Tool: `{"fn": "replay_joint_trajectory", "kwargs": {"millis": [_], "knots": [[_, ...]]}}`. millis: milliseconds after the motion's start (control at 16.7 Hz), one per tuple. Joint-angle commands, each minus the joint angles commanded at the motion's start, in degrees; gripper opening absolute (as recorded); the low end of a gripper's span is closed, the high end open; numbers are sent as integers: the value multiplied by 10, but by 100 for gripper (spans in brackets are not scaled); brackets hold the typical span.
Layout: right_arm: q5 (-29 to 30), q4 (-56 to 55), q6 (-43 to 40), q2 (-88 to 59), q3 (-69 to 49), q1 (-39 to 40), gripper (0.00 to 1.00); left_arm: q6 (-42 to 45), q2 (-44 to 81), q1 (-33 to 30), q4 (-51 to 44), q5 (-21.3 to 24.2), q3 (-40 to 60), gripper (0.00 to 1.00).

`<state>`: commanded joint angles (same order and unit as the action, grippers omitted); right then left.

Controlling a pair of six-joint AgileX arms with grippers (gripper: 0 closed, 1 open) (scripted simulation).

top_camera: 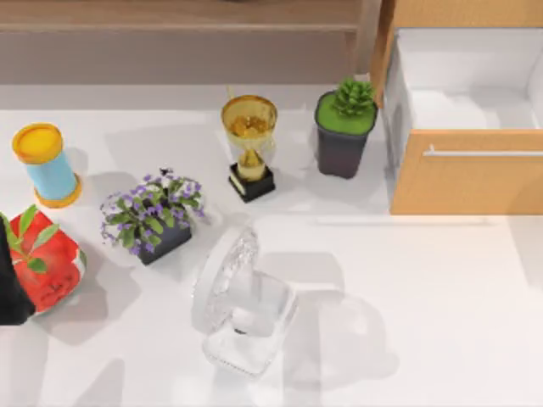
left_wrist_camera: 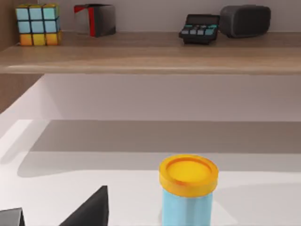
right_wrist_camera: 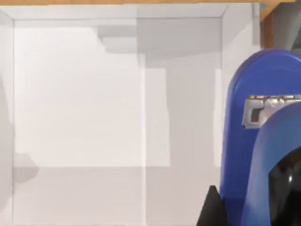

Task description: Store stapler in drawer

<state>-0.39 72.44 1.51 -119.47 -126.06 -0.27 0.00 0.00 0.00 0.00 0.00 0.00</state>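
Note:
The drawer (top_camera: 465, 174) stands pulled out at the table's back right, showing its orange-brown front, silver bar handle (top_camera: 484, 153) and white inside walls (right_wrist_camera: 80, 94). The blue stapler (right_wrist_camera: 244, 141) hangs close to the right wrist camera above the drawer's white floor. My right gripper (right_wrist_camera: 254, 214) is shut on it, with one dark fingertip (right_wrist_camera: 212, 209) against its side. My left gripper (left_wrist_camera: 51, 217) is open and holds nothing. It is parked at the table's left edge (top_camera: 10, 288), near the blue canister (left_wrist_camera: 188, 190).
On the table stand a clear fan (top_camera: 242, 301), a gold trophy (top_camera: 249, 140), a potted succulent (top_camera: 345, 127) beside the drawer, a purple flower pot (top_camera: 153, 216), the orange-lidded canister (top_camera: 47, 165) and a red pot (top_camera: 47, 263). A wooden shelf (left_wrist_camera: 150, 54) carries a cube (left_wrist_camera: 37, 24) and calculator (left_wrist_camera: 200, 27).

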Motion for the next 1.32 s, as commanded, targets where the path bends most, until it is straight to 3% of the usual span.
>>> {"fn": "replay_joint_trajectory", "kwargs": {"millis": [540, 1320], "knots": [[14, 14, 82, -194, 10, 83, 0, 0, 0, 0, 0, 0, 0, 100], [16, -4, 85, -211, 37, 84, 0, 0, 0, 0, 0, 0, 0, 100]]}}
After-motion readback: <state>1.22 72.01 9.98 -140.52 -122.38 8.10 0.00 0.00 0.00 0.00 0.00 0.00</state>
